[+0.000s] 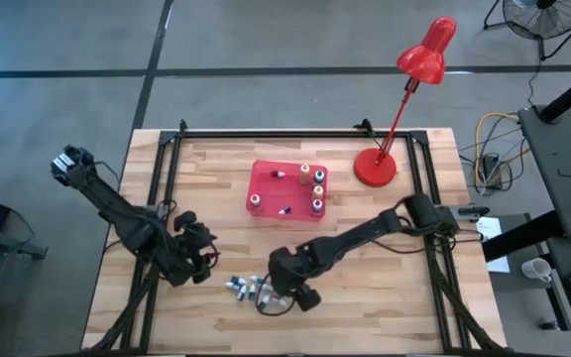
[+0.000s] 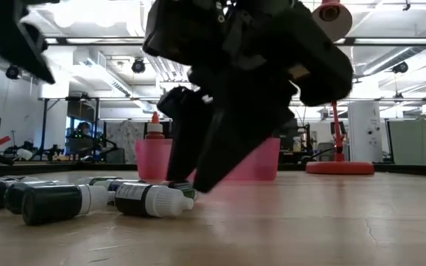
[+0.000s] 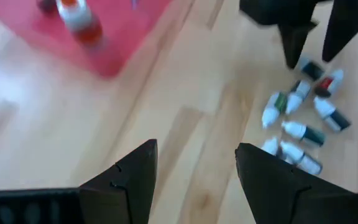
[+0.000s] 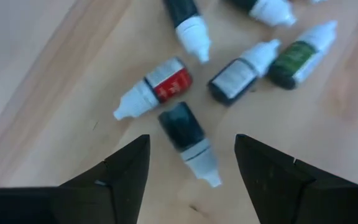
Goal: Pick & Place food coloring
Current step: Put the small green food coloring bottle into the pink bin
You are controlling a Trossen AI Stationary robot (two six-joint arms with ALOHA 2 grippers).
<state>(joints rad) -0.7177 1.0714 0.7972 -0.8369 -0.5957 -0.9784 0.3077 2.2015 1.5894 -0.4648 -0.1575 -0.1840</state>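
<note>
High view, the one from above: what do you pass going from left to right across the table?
Left gripper → loose food coloring bottles → right gripper, beside the pile → red tray, farther back, holding a few bottles → red desk lamp.

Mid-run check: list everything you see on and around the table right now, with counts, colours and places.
loose food coloring bottles: about seven, dark with white tips, one red-labelled, lying at the table's near edge
red tray: one, table centre
bottles in tray: about six, mostly upright
red desk lamp: one, far right of the table
left gripper: jaws open, empty, left of the loose pile
right gripper: jaws open, low over the pile
</note>
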